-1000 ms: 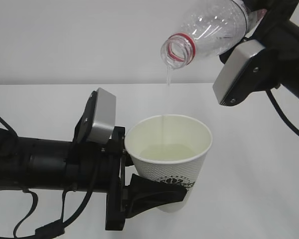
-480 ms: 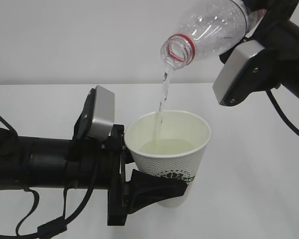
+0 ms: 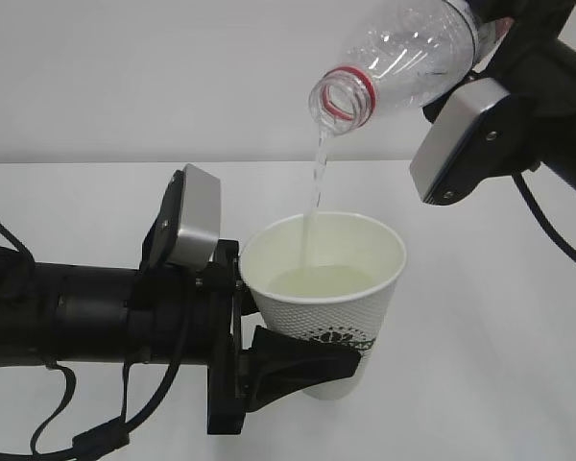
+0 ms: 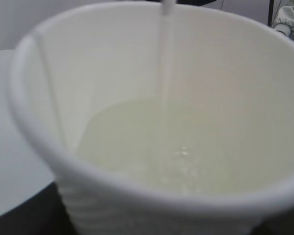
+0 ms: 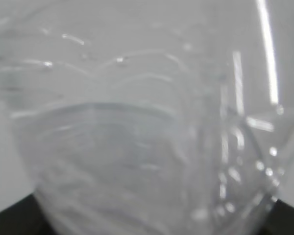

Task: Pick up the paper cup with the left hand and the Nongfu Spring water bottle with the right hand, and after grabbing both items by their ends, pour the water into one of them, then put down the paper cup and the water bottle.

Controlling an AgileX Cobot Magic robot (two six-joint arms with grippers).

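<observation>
- Black fingers (image 3: 298, 370) of the left hand (image 3: 293, 365) wrap the lower part of the paper cup (image 3: 331, 307), clamped on it, low in the middle of the exterior view.
- Cup sits upright in that grip, its dotted side and dark logo just above the front finger, its rim open to the top.
- Inside, a pale pool of water (image 3: 322, 281) covers the bottom; the left wrist view shows the same pool, with the stream landing near its middle and small bubbles there.
- Up at the top right, the right hand's fingers are hidden behind the bottle and arm, so the grip itself cannot be made out; the right wrist view is filled by clear ribbed plastic right up against the lens.
- Nongfu Spring water bottle (image 3: 403, 58) is tilted, mouth and red neck ring pointing down-left, above the cup and apart from it.
- Thin clear stream runs from the bottle mouth down into the cup.
- Grey plate (image 3: 466, 139) on the right arm hangs just below the bottle; another grey plate (image 3: 192, 219) sits on the left arm beside the cup.
- White table (image 3: 490, 365) lies beneath it all.
</observation>
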